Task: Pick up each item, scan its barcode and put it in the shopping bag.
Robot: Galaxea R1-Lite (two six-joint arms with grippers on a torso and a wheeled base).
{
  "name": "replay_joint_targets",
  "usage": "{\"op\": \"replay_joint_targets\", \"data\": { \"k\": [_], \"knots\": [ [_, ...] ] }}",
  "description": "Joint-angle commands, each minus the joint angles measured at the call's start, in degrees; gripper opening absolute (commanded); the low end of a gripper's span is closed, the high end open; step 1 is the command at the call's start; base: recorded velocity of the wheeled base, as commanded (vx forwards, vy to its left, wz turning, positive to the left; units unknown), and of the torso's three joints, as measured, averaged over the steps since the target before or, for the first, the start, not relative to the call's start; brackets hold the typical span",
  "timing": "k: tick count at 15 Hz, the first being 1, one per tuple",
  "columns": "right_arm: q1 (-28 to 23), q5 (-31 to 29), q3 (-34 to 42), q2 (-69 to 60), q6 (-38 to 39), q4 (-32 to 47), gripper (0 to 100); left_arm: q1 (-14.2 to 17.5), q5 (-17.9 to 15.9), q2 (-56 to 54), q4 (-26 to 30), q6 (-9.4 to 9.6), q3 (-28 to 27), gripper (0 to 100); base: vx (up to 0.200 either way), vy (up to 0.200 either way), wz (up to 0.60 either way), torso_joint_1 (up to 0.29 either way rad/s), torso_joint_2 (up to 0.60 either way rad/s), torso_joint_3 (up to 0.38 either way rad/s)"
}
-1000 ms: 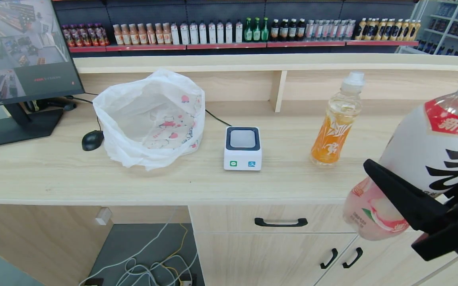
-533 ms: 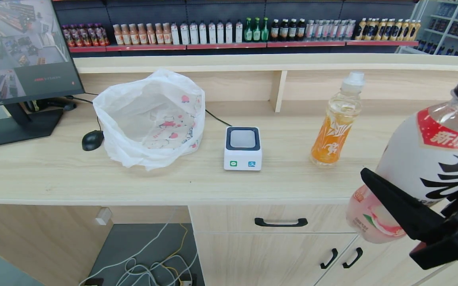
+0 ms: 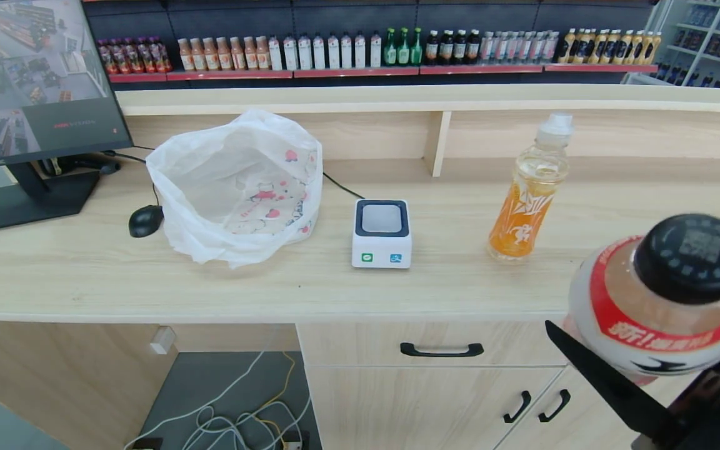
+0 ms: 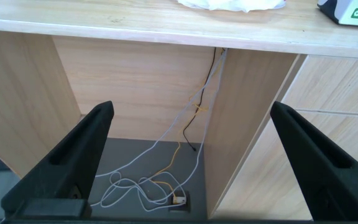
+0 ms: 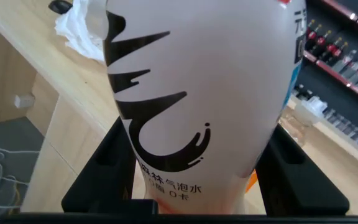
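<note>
At the lower right of the frame, the right gripper (image 5: 196, 146) pinched a big black-capped drink bottle (image 3: 660, 306) round its middle, holding it in the air in front of the counter (image 3: 85, 269) with the cap tipped toward the camera. It was well apart from the scanner (image 3: 382, 232) and the shopping bag (image 3: 235, 187). It looked full to me, so fairly heavy. I'd guess the glossy label film was slippery and the plastic wall would give if squeezed. A mid-body hold seemed right, since one near the neck might let it swing. Low on the left, the left gripper (image 4: 191, 162) hung spread and empty.
</note>
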Motion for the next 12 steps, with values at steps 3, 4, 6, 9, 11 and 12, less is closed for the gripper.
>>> {"op": "replay_joint_targets", "data": {
  "k": [3,4,6,9,11,12],
  "knots": [
    [5.85,-0.1,-1.22,2.71,-7.29,-0.02,0,0.0,0.02,-0.02,0.0,-0.01,0.0,100,0.0,0.0,0.0,0.0,0.0,0.0],
    [8.84,-0.37,-2.54,4.47,-8.52,-0.02,0,0.0,0.02,-0.02,0.0,-0.01,0.0,100,0.0,0.0,0.0,0.0,0.0,0.0],
    [11.92,-0.45,-4.38,6.76,-10.37,-0.11,0,0.0,0.02,-0.02,0.0,-0.01,0.0,100,0.0,0.0,0.0,0.0,0.0,0.0],
    [13.67,0.42,-4.38,6.49,-13.89,-0.11,0,0.0,-0.06,-0.02,0.0,-0.01,0.0,100,0.0,0.0,0.0,0.0,0.0,0.0],
    [13.76,5.17,-5.09,6.23,-15.12,-0.02,0,0.0,0.02,-0.02,0.0,-0.01,0.0,100,0.0,0.0,0.0,0.0,0.0,0.0],
    [13.76,6.67,-5.09,6.67,-15.38,-0.02,0,-0.09,0.02,-0.02,0.0,-0.01,0.0,100,0.0,0.0,0.0,0.0,0.0,0.0]
  ]
}}
